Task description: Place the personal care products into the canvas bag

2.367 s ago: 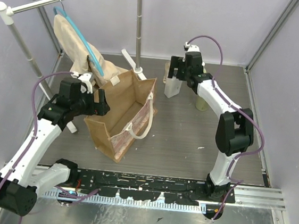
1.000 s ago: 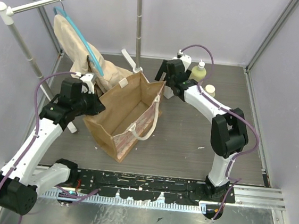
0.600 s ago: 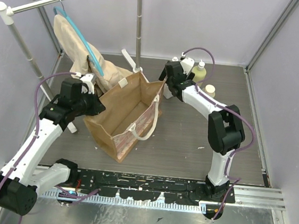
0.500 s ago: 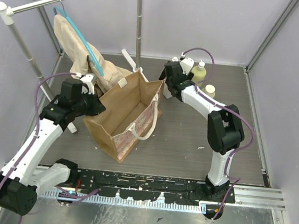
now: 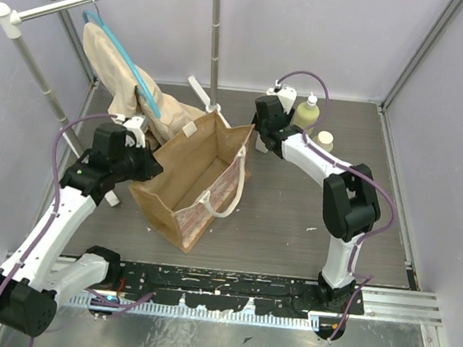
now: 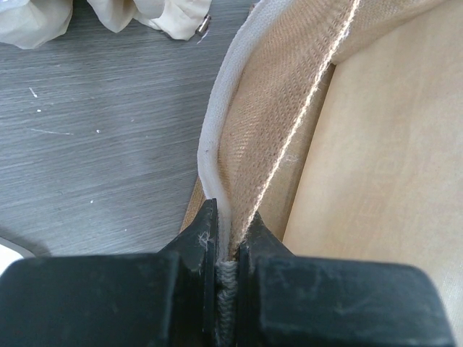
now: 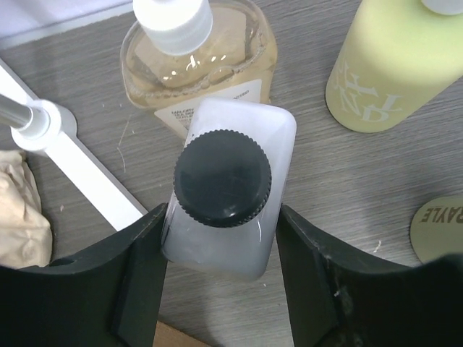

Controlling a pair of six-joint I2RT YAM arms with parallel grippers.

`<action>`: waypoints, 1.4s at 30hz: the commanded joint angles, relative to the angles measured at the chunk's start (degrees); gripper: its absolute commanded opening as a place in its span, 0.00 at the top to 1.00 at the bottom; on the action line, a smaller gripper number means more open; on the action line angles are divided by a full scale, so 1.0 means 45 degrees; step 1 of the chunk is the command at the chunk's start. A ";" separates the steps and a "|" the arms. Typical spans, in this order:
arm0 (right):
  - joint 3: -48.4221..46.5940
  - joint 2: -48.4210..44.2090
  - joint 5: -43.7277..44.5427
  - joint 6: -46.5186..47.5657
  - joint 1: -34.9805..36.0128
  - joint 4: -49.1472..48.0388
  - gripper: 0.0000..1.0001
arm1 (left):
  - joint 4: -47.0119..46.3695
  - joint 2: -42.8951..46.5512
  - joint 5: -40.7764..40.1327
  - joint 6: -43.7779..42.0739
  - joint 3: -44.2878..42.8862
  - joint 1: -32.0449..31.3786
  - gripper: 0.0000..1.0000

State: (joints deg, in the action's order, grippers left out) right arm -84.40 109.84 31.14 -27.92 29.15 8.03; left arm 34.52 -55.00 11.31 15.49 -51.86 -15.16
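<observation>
The canvas bag (image 5: 190, 177) stands open in the middle of the table, tan with cream handles. My left gripper (image 5: 154, 165) is shut on its near rim and cream strap (image 6: 217, 144). Just behind the bag's far corner, my right gripper (image 7: 221, 213) is shut on the tall white bottle (image 7: 230, 181) with the black cap, both fingers against its sides. Right behind it stands the squat amber bottle (image 7: 197, 69). A yellow-green bottle (image 7: 394, 69) is to its right, also seen from above (image 5: 307, 113). A small round tan lid stands nearer.
A beige garment on a blue hanger (image 5: 118, 70) hangs from the metal rack at the back left. The rack's upright pole (image 5: 215, 39) and white foot (image 7: 87, 173) stand close to the left of the bottles. Purple walls enclose the table.
My right gripper's jaws have come in from wide open onto the white bottle's sides. The left arm and the bag have stayed put.
</observation>
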 commanded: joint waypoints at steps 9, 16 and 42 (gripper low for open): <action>-0.0707 0.0050 -0.0345 0.1884 0.0046 0.0471 0.18 | 0.0100 0.0426 0.0336 0.0213 0.0134 -0.0051 1.00; -0.0949 0.0343 -0.0156 0.2744 0.0037 -0.0450 0.25 | 0.0144 0.0461 0.0344 0.0194 0.0144 -0.0035 1.00; -0.1806 -0.5243 -0.3829 0.4649 0.0046 0.2572 0.99 | -0.0193 0.0085 0.0402 0.0113 0.0470 -0.0046 1.00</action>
State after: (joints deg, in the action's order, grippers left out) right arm -84.51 95.39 19.59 -9.02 29.12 25.15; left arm 34.57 -54.28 11.53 15.66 -51.20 -15.16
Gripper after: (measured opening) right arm 0.556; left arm 0.115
